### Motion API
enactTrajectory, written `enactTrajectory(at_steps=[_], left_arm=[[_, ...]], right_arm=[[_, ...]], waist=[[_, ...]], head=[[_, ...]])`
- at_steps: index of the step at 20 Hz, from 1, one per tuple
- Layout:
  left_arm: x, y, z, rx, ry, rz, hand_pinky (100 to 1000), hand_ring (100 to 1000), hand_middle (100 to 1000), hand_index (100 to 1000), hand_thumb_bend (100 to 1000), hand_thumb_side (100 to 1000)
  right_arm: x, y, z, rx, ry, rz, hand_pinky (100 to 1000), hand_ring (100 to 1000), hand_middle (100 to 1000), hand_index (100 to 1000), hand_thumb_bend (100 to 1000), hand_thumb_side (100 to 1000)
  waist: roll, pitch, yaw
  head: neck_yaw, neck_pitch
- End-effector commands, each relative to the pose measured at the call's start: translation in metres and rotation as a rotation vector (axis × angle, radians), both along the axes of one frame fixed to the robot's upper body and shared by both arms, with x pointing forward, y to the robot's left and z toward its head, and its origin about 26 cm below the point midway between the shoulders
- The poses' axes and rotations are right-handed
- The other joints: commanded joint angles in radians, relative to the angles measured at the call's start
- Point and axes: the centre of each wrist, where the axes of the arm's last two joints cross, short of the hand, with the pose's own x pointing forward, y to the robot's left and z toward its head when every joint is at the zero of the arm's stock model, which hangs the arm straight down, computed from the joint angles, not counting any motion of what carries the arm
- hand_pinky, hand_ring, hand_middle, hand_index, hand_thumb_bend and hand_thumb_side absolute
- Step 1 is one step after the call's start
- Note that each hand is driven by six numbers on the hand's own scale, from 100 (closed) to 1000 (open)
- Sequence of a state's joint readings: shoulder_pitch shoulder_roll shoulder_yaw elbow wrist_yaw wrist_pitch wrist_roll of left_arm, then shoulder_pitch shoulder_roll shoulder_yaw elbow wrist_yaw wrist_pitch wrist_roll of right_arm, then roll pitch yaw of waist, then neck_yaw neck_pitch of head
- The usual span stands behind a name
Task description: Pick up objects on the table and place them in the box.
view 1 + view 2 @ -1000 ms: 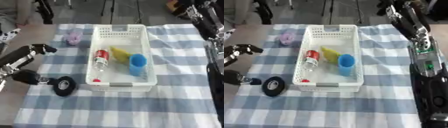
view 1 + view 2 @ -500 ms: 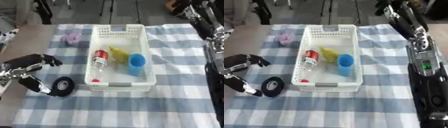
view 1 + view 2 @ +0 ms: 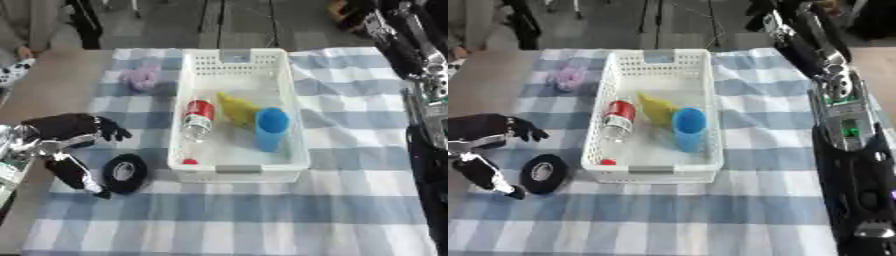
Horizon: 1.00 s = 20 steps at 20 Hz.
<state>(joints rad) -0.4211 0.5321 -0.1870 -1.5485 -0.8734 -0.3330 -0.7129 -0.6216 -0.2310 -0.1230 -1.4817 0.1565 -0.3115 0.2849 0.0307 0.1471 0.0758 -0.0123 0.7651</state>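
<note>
Lowered since the earlier frame, the left hand [image 3: 66, 135] is spread apart around the light, stiff tape roll [image 3: 125, 173], at the box's [image 3: 294, 125] 8 o'clock.

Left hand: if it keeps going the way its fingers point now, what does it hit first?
Probably the black tape roll. The left hand is open around it, thumb low and fingers pointing right; past the roll comes the white basket. Height above the table is unclear.

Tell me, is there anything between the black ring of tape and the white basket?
No. In the left eye view only bare checked cloth separates the tape ring from the basket.
</note>
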Motion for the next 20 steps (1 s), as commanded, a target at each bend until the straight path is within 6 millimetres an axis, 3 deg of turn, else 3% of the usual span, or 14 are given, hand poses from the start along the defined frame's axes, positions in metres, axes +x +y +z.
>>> enactTrajectory(at_steps=[1, 14, 20], left_arm=[[0.002, -0.002, 0.010, 0.025, -0.047, 0.021, 878, 775, 794, 935, 873, 404], [0.017, -0.009, -0.031, -0.027, -0.070, 0.080, 820, 786, 812, 931, 887, 437], [0.021, -0.012, -0.037, -0.060, -0.057, 0.078, 802, 778, 805, 930, 887, 439]], right_arm=[[0.000, 0.001, 0.011, -0.004, -0.034, 0.001, 618, 570, 606, 773, 100, 708], [0.000, 0.002, 0.011, 0.000, -0.035, 0.006, 618, 570, 606, 773, 100, 706], [0.001, 0.003, 0.011, 0.000, -0.035, 0.008, 618, 570, 606, 773, 100, 707]], waist=[[-0.015, -0.048, 0.000], [-0.019, -0.049, -0.002], [-0.022, -0.049, -0.002]], head=[[-0.001, 0.005], [-0.001, 0.003], [0.000, 0.003]])
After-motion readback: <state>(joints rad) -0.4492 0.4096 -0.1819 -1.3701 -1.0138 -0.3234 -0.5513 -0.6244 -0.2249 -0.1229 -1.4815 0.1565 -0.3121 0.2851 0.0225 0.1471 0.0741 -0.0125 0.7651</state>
